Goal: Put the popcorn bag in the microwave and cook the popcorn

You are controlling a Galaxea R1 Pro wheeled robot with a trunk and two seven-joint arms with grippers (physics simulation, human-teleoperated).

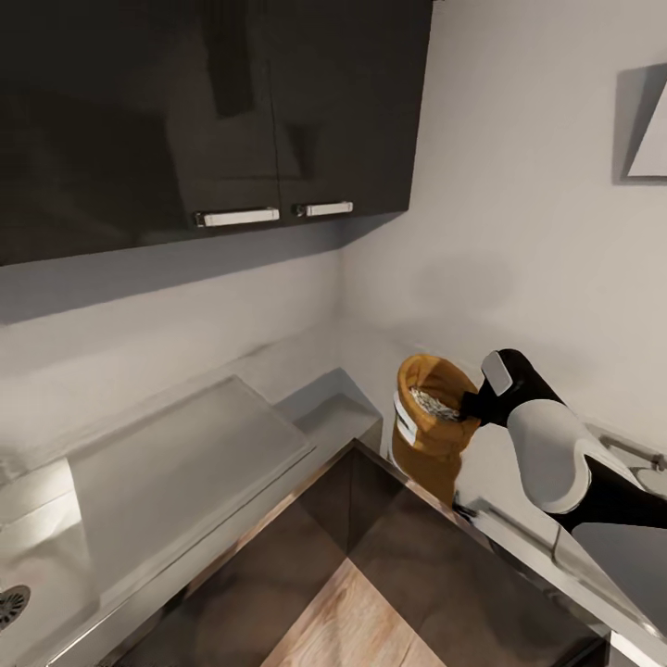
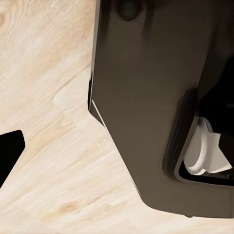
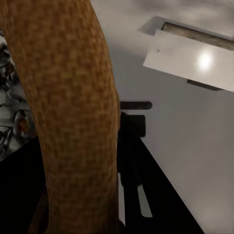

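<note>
Barely begun: bag [image 1: 431, 408] gripped at its rolled rim by right gripper [image 1: 474, 406], kernels [image 1: 435, 404] inside, apparently lifted just off the countertop [image 1: 519, 528] in the corner; left gripper state unclear; microwaving wholly left to do.

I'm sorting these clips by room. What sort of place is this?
Most likely a kitchen: glossy dark wall cabinets hang above a steel worktop, a sink drain shows at one edge, and a popcorn bag sits in the corner.
</note>
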